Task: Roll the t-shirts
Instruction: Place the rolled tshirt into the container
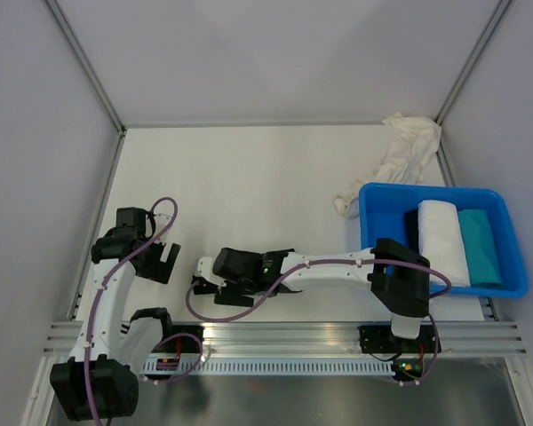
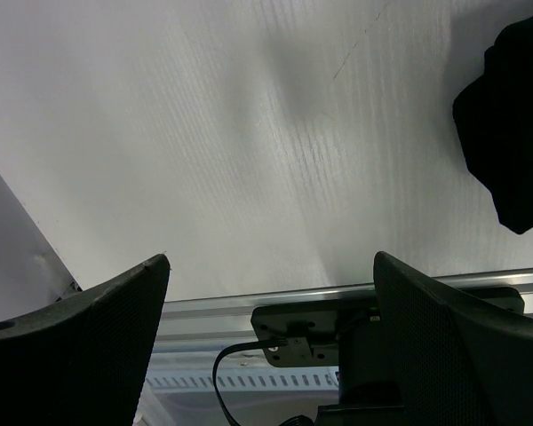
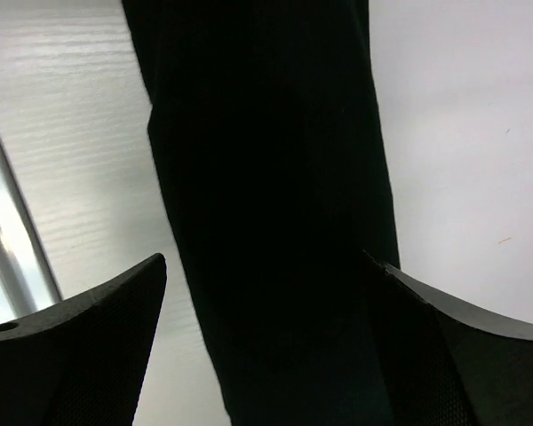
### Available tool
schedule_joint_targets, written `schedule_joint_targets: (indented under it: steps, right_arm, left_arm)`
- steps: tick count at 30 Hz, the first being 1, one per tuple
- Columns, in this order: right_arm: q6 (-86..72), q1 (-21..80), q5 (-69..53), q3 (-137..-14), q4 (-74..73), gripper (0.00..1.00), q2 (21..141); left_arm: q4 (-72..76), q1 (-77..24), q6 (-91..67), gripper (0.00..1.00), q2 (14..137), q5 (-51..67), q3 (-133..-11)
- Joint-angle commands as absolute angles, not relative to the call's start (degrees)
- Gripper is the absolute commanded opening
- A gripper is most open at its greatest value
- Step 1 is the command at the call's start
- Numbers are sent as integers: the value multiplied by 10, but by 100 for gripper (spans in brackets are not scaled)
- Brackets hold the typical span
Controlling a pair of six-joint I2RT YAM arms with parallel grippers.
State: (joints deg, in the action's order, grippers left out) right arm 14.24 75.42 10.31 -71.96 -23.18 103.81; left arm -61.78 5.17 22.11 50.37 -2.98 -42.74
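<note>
- Right gripper (image 3: 266,266) hangs low over the black t-shirt (image 3: 266,133) with jaws spread wide and gripping nothing, one finger on either side of the cloth. Judged a stance for taking hold or starting a roll.
- Black t-shirt lies as a long narrow band on the table, towards the near edge and under the right arm's reach. Folded or part-rolled cannot be told.
- White t-shirt (image 1: 444,240) and teal t-shirt (image 1: 480,248) lie rolled, side by side, in the blue tub (image 1: 366,222) at the right — judged finished and stowed.
- Cream t-shirt (image 1: 400,151) lies crumpled on the table just behind the tub, unrolled; judged to be awaiting its turn.
- Left gripper (image 2: 271,257) is released, jaws wide with nothing between them, over bare surface at the left, apart from the cloth.
- Surface: white table (image 1: 249,177), faintly ribbed, with an aluminium rail (image 1: 284,335) along the near edge.
- Room: pale grey panels (image 1: 275,53) on three sides — metal framing at the corners.
</note>
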Motion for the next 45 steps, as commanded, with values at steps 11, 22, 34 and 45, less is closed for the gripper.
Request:
schedule_joint_targets:
  steps: [11,22,34,45]
  right_arm:
    - [210,746,185,-813,-298,98,1161]
    - [178,672,67,-834,-333,96,1176]
    - [73,640,10,-822,-341,79,1187]
    - [-105,597,48,-724,-311,42,1130]
  left_arm:
    - [-610,54,211,100,498,-26,-428]
    - [-610,55,219,100,486,-14,-427]
    - [-613,55,234,100,481,12,-433]
    - [-610,54,256,100,513,62,-465]
